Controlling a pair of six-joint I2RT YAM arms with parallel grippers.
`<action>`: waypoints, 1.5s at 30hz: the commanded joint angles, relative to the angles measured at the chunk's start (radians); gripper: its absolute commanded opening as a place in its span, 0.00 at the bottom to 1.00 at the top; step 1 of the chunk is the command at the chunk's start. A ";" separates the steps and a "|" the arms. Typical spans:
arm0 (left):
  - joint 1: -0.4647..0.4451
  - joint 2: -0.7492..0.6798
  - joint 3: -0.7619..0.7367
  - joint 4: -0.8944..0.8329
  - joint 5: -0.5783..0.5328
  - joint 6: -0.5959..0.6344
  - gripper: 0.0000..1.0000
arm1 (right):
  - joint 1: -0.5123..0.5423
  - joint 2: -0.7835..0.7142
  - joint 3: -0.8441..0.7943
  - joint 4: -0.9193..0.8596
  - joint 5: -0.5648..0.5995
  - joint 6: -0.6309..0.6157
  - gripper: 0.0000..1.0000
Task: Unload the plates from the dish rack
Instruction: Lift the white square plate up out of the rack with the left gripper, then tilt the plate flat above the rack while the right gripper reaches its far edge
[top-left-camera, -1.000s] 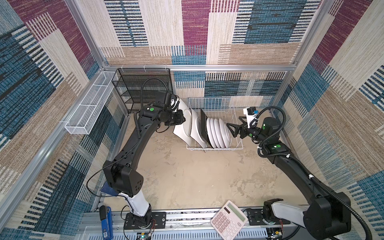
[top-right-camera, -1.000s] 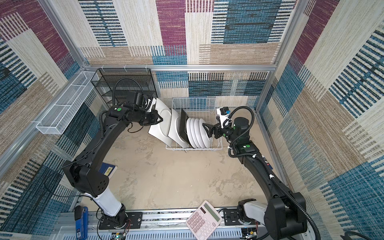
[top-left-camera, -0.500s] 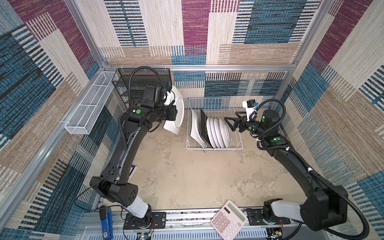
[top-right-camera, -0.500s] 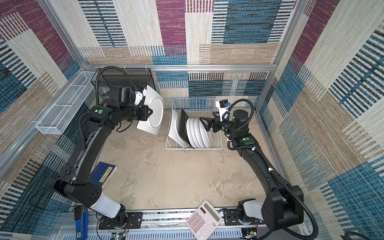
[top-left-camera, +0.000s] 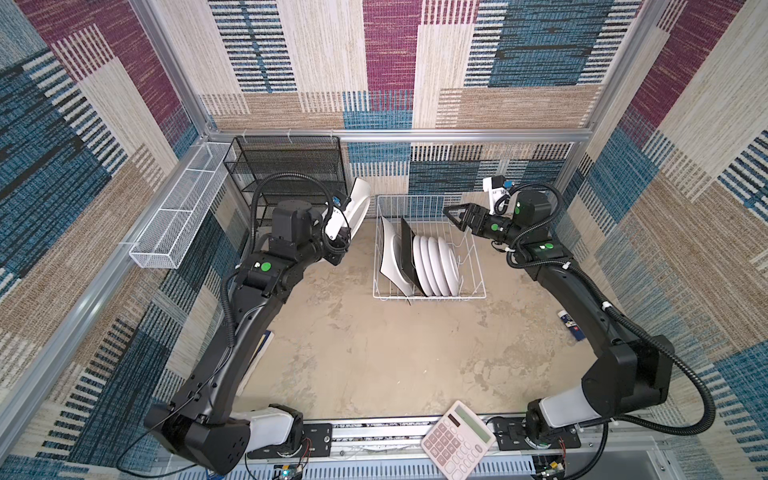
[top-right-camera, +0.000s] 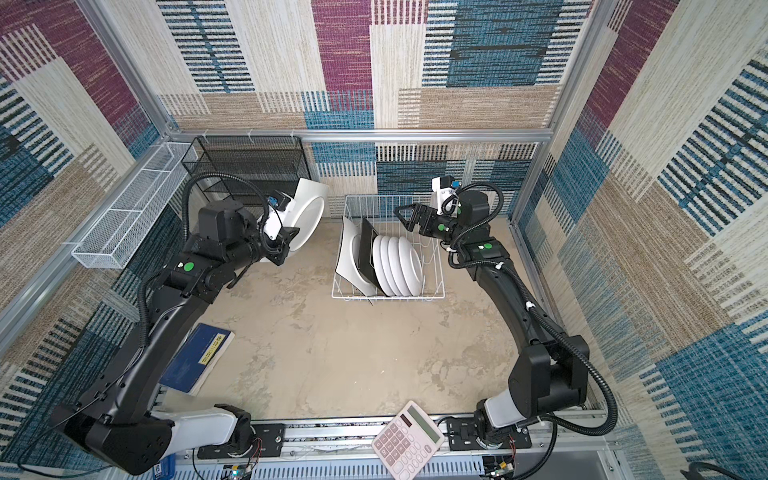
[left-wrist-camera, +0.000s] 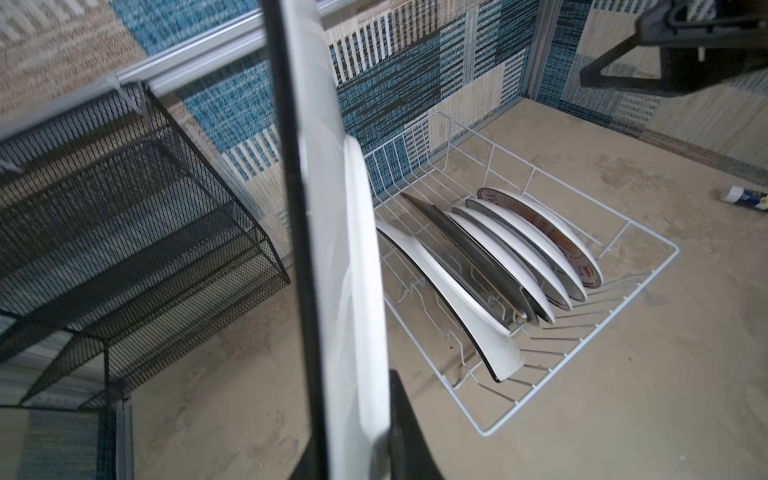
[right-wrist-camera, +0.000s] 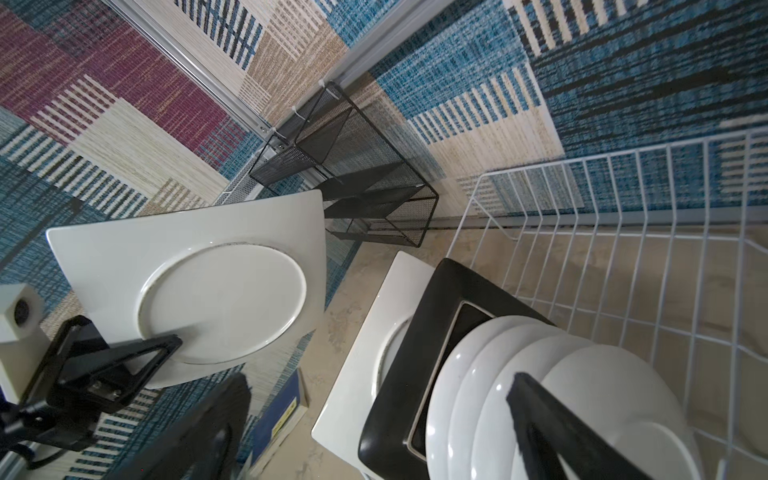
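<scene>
Six plates stand on edge in the dish rack (top-left-camera: 473, 266), which sits on the table (top-left-camera: 374, 357) close to the back wall. Order from the rack's left end, in both top views: one large white rounded-square plate (top-left-camera: 388, 255) with a dark edge, one black square plate (top-left-camera: 407, 249), then four round white plates (top-left-camera: 436, 266) packed face to back. The left wrist view shows orange-red print on the face of the round plate at the end of the row.

The seventh item, a second large white rounded-square plate (top-right-camera: 309, 214), is out of the rack and clear of the table. It hangs on edge to the left of the rack, in front of the black mesh shelf (top-left-camera: 286, 166).

The left gripper (right-wrist-camera: 164, 347) has its jaws almost closed, clamped on the lower edge of this lifted plate.

The right gripper (top-left-camera: 454, 217) has its jaws spread fully apart and holds nothing. It hovers above the right end of the rack, pointing toward the plates without touching them. In the right wrist view one finger (right-wrist-camera: 552, 432) shows in front of the round plates.

Other items: a white mesh basket (top-left-camera: 174, 224) on the left wall, a calculator (top-left-camera: 457, 440) at the front rail, a blue book (top-right-camera: 199, 357) beside the left arm, a small tube (top-left-camera: 569, 324) on the table at the right
</scene>
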 joint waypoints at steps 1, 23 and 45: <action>-0.015 -0.046 -0.074 0.315 0.040 0.238 0.00 | 0.003 0.018 0.038 0.023 -0.072 0.144 0.99; -0.188 -0.063 -0.442 0.796 -0.190 0.790 0.00 | 0.134 0.153 0.195 -0.064 -0.015 0.292 0.86; -0.237 0.036 -0.537 1.029 -0.228 0.992 0.00 | 0.212 0.279 0.284 -0.163 -0.085 0.316 0.54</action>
